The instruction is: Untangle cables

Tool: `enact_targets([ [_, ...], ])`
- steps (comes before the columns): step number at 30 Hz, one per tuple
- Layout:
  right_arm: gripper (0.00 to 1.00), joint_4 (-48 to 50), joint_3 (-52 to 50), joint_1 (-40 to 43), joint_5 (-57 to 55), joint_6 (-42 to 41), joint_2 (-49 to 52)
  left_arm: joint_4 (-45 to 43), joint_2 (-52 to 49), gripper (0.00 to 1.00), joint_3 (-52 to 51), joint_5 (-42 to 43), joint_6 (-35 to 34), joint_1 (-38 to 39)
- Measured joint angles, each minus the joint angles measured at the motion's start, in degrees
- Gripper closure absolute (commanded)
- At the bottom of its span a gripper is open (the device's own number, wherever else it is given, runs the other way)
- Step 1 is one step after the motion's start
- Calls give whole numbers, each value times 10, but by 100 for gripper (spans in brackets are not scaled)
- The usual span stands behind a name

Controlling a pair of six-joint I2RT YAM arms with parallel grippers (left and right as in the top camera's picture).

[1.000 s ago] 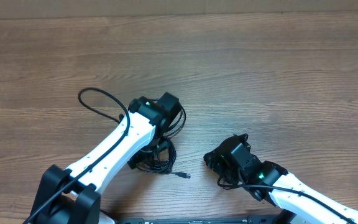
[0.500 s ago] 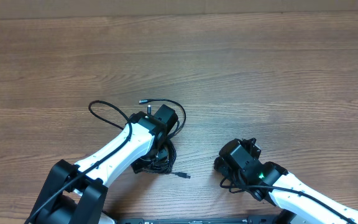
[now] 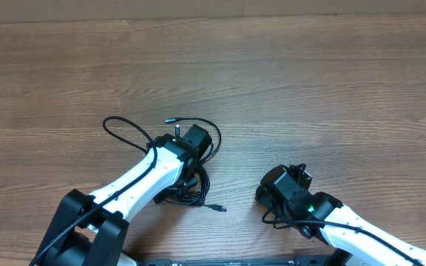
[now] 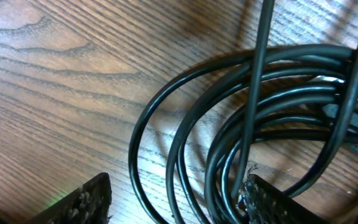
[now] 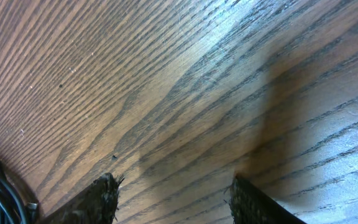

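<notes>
This looks like a robot lab or test room. A big brown wood surface [image 3: 309,89] fills almost the whole view, bare out to its far edge. One white robot arm [image 3: 135,181] reaches in from the near left corner. Another white arm [image 3: 361,235] reaches in from the near right corner.

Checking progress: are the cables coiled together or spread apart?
Coiled together. The cables lie in nested loops at the open left gripper; one plug end lies loose.
</notes>
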State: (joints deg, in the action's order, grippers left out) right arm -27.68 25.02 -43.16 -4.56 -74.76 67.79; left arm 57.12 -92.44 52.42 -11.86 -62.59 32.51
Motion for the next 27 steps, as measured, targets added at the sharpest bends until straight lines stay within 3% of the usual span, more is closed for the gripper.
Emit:
enact_targets([
  [7,43,0,0,0,-2,0,0,3,0,39,0,0,-2,0],
  [16,43,0,0,0,-2,0,0,37,0,30,-2,-14,6,0],
  [27,43,0,0,0,-2,0,0,0,0,31,-3,-17,7,0],
])
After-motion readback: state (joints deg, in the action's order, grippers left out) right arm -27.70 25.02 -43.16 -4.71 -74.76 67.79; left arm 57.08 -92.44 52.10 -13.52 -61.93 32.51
